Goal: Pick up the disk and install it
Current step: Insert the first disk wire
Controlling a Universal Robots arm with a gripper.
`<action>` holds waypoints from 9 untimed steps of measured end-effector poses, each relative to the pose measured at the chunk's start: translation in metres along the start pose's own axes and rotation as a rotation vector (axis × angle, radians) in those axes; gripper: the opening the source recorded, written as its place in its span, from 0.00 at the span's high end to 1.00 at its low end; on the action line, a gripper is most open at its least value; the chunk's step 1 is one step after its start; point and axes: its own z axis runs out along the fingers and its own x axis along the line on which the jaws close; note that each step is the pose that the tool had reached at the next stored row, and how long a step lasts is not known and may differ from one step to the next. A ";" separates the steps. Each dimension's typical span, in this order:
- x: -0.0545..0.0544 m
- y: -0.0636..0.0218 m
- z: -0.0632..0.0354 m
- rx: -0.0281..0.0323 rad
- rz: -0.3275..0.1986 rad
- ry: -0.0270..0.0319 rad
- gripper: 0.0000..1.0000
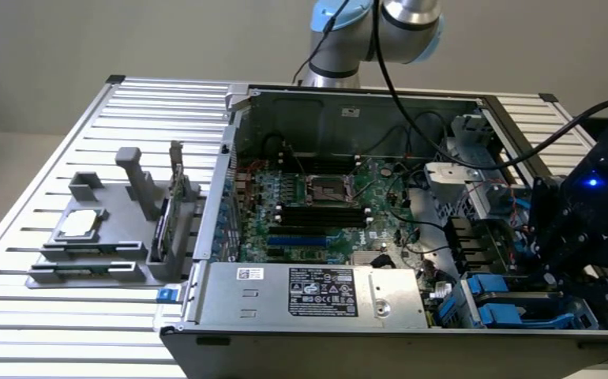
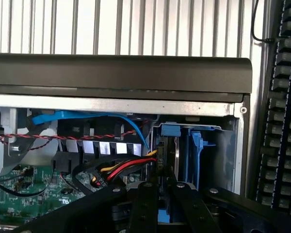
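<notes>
Gripper [image 2: 158, 204] low over the drive bay [image 1: 515, 304] at the computer case's [image 1: 283, 339] corner on the exterior view's right, fingers [image 2: 143, 208] drawn nearly shut over the disk [image 2: 166, 160], its blue carrier rail [image 2: 170, 130] showing. Install step in hand: disk apparently partway into the bay, beside a second blue carrier [image 2: 196, 150]. Seating likely calls for a straight push along the rails, clear of the red and yellow cables [image 2: 121, 170] just beside.

Even, soft overhead light w/ mild glare on table slats [image 1: 30, 308]; wrist view softer, case interior dim.
</notes>
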 end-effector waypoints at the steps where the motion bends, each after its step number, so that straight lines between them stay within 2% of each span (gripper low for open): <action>1: 0.000 0.0000 0.0001 -0.0001 0.002 -0.0002 0.83; 9: 0.000 -0.0001 0.0009 -0.0019 0.028 -0.0022 0.83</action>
